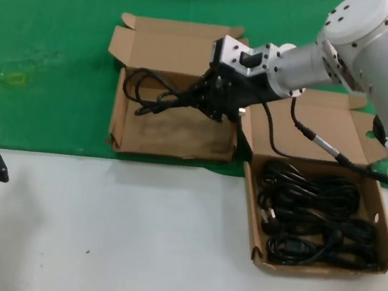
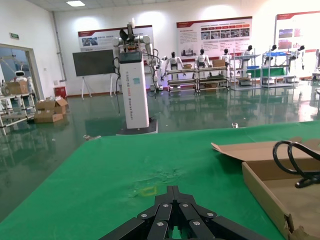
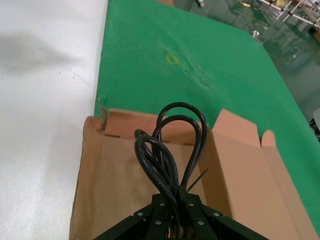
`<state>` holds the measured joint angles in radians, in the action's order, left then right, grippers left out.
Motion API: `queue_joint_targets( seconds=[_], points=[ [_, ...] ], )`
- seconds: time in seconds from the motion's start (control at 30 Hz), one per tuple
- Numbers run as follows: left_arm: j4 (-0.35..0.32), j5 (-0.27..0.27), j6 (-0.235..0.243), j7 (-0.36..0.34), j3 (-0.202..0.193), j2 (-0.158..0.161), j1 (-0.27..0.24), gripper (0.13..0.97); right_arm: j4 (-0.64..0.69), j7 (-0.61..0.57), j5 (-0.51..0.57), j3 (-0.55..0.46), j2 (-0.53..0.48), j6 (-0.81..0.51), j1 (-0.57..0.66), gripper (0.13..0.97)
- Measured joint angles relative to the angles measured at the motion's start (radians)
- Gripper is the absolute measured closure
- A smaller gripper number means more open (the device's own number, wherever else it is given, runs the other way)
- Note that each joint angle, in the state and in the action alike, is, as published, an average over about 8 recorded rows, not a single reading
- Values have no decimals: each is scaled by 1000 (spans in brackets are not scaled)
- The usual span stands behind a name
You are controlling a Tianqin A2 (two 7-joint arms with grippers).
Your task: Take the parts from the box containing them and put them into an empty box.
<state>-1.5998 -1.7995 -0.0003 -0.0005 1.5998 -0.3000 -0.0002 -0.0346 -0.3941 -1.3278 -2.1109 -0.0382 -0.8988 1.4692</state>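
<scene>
Two boxes (image 1: 173,139) (image 1: 311,267), one cord (image 1: 154,93) in right gripper (image 1: 211,97)

No legible text; wall posters (image 2: 214,37) too small to read.

White table (image 1: 131,231) with a green mat (image 1: 50,38) across the far half. Two open cardboard boxes sit on it: left one (image 1: 122,117), right one (image 1: 252,219) straddling the mat edge.

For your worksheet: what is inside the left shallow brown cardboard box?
Only the bundle of black looped power cord shut in the right end effector, over bare floor; the floor beneath the end effector is hidden.
</scene>
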Motion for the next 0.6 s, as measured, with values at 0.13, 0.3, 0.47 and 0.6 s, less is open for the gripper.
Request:
queue_joint_targets(
  seconds=[0.13,0.3,0.47,0.6],
  points=[
    [0,0,0,0,0,0,0,953,5,-1,0,4,-2,10,-4,931],
    [0,0,0,0,0,0,0,953,6,-5,-2,10,-5,20,-6,903],
    [0,0,0,0,0,0,0,953,8,-7,-1,14,-6,27,-5,886],
    [0,0,0,0,0,0,0,953,7,-9,-2,17,-6,31,-5,857]
  ],
)
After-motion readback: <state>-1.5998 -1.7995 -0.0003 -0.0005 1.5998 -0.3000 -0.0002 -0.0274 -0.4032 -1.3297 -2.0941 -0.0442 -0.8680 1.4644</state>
